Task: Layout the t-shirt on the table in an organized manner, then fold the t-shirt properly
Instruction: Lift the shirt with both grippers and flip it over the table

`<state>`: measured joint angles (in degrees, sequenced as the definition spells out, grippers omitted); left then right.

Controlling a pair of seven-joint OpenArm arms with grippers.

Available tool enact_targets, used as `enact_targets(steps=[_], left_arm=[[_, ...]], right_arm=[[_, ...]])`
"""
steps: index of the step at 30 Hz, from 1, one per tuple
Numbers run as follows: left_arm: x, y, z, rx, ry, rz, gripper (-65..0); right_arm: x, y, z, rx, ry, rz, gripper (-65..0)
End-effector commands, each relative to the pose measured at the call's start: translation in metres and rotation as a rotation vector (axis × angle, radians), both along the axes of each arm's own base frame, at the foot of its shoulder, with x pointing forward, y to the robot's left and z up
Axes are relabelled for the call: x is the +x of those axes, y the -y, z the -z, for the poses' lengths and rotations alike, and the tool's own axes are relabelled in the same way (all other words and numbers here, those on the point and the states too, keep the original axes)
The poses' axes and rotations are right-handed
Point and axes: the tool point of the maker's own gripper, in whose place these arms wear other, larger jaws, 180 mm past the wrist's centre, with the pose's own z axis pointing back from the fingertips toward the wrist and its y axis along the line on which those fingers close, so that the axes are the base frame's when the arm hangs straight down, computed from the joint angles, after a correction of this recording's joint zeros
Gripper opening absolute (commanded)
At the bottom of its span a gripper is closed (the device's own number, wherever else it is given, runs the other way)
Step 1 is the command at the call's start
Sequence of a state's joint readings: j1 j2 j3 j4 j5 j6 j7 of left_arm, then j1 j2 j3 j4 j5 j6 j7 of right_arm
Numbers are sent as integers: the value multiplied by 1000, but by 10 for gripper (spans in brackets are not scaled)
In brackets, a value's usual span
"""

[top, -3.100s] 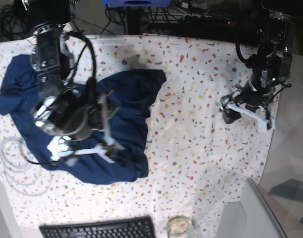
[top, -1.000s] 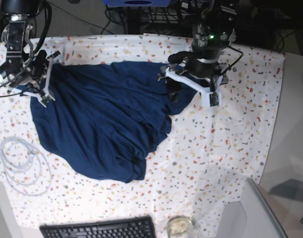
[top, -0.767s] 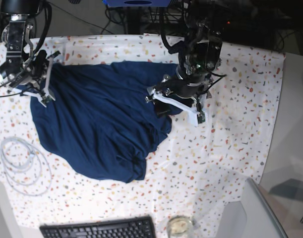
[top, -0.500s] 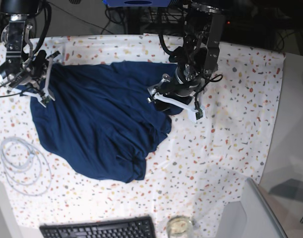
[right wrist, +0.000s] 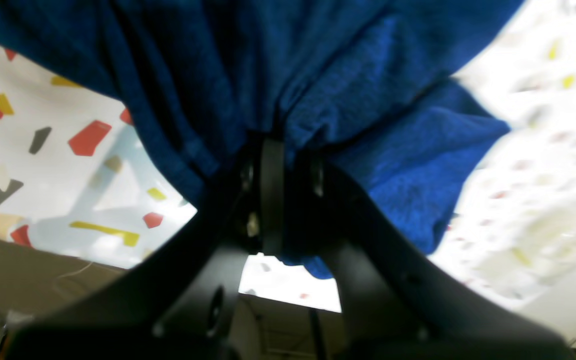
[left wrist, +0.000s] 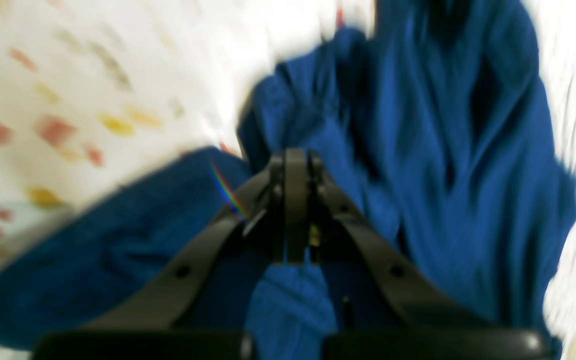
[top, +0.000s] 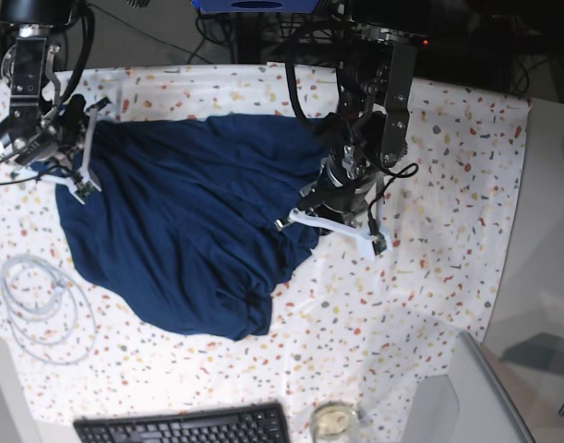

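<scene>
The dark navy t-shirt (top: 189, 231) lies rumpled over the left and middle of the speckled table (top: 429, 258). My right gripper (top: 67, 159) is at the shirt's upper left corner. The right wrist view shows it (right wrist: 268, 165) shut on the t-shirt (right wrist: 318, 60), whose folds gather into the jaws above the table (right wrist: 43, 150). My left gripper (top: 330, 224) is down on the shirt's right edge. In the blurred left wrist view its jaws (left wrist: 295, 160) are pressed together over the t-shirt (left wrist: 443, 150), with the table (left wrist: 43, 75) to the left.
A coiled white cable (top: 37, 305) lies left of the shirt's lower part. A black keyboard (top: 185, 426) and a glass (top: 334, 422) sit at the near edge, with a grey panel (top: 475, 397) at the near right corner. Dark cables run behind the far edge.
My left arm moved from the shirt's upper right down onto its right edge and its jaws went from open to shut. The right gripper took hold at the upper left.
</scene>
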<state>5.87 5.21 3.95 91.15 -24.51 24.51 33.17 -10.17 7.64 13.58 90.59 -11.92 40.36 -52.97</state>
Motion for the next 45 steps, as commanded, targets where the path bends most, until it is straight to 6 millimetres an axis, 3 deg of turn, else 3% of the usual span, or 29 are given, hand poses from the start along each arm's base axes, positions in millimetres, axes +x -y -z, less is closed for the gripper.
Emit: enact_targets(steps=[1, 3, 7, 10, 14, 18, 20, 21, 23, 28, 31, 33, 34, 36, 37, 40, 42, 45], left_arm=[[16, -6, -21, 16, 72, -4, -650], [37, -13, -45, 27, 137, -5, -650], [51, -2, -57, -10, 111, 43, -650], [41, 16, -48, -69, 52, 60, -650], [8, 15, -17, -70, -18, 30, -650], [-16, 16, -1, -58, -48, 25, -265], [-24, 17, 5, -58, -68, 26, -127], [-25, 17, 8, -57, -75, 26, -102], [-24, 16, 14, -54, -90, 25, -130], [-23, 14, 31, -31, -115, 16, -275], [-28, 16, 44, -32, -154, 14, -319], [-21, 18, 45, -30, -153, 21, -360], [-19, 18, 48, -28, -162, 23, -402], [-16, 18, 50, -25, -169, 25, -546], [-13, 18, 48, -26, -163, 24, -650], [2, 11, 24, -30, -88, 7, -650], [23, 4, -4, -9, -3, 19, -650], [53, 0, -42, -1, 106, 22, -650]], right_arm=[[18, 10, -15, -46, 54, -5, -650], [33, 19, -25, -98, 83, -8, -650], [48, 30, -36, -166, 106, -13, -650], [47, 30, -35, -166, 102, -13, -650], [35, 26, -27, -156, 73, -15, -650], [33, 26, -26, -155, 69, -15, -650], [33, 26, -26, -155, 69, -15, -650], [33, 26, -26, -155, 69, -15, -650], [34, 26, -26, -155, 70, -15, -650], [34, 26, -26, -155, 70, -15, -650], [33, 26, -26, -154, 69, -15, -650], [33, 26, -26, -154, 69, -15, -650], [33, 26, -26, -154, 69, -15, -650], [32, 26, -24, -153, 61, -14, -650], [30, 26, -20, -149, 49, -13, -650], [25, 26, -11, -141, 16, -9, -650], [27, 24, -10, -131, 27, -13, -650], [44, 25, -20, -134, 76, -21, -650]])
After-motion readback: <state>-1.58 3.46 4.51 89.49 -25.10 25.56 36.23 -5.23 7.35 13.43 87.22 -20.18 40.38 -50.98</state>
